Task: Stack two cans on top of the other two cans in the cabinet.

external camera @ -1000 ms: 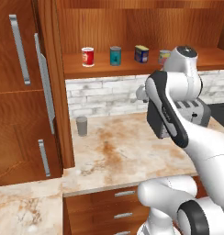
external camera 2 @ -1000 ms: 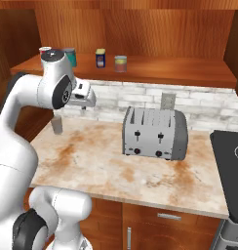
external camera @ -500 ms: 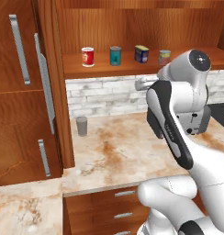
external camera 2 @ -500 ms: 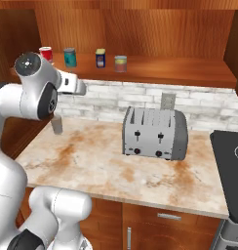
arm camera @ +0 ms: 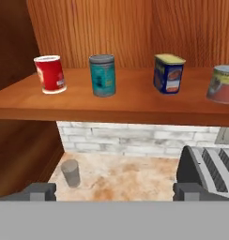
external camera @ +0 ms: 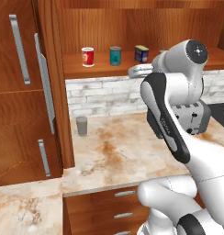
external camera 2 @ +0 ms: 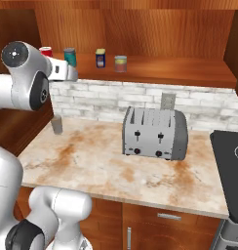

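Reddish-brown wood lines the cabinet (arm camera: 135,105), an open shelf recess above the brick backsplash, and all four cans stand upright on its board in one row, well apart from each other, none yet stacked. From the hand view the order runs red can (arm camera: 50,74), teal can (arm camera: 103,75), dark blue can (arm camera: 168,73), and grey-topped can (arm camera: 223,84) partly cut by the frame edge. The gripper (arm camera: 115,191) hangs in front of the shelf, its fingertips spread wide with nothing between them, which suits an approach before choosing a can. The teal can has grey rims and a printed label; the dark blue one carries a yellow top and an orange-red label. A grey cup (external camera: 81,125) and a toaster (external camera 2: 154,133) sit on the counter (external camera 2: 106,166) below, clear of the job.
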You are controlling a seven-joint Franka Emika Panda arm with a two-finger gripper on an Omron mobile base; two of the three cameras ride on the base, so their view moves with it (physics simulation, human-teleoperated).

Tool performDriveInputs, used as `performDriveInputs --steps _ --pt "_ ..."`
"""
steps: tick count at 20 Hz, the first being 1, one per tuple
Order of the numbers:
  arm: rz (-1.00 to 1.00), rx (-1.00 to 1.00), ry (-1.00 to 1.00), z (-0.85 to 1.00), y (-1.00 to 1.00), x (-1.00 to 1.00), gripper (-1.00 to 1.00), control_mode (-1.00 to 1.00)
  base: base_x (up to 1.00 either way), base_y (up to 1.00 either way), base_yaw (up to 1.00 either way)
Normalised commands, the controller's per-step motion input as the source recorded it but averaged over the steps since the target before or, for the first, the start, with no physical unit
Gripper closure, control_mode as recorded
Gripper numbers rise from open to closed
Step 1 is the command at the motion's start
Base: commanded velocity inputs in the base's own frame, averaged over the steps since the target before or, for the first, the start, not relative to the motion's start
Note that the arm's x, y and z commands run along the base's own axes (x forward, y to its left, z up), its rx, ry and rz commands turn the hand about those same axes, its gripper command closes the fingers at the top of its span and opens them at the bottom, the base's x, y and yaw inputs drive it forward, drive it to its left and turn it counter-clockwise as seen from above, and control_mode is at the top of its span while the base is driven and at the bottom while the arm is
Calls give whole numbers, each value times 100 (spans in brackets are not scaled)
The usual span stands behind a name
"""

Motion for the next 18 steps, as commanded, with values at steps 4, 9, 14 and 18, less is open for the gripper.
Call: performDriveInputs --steps 4,9,14,18 --pt "9 6 -10 7 11 31 -100 -100 0 0 0" --pt "16 6 -14 12 12 30 -100 -100 0 0 0" --pt "3 0 -8 16 23 31 -100 -100 0 0 0" --pt "0 0 0 19 14 24 -100 -100 0 0 0"
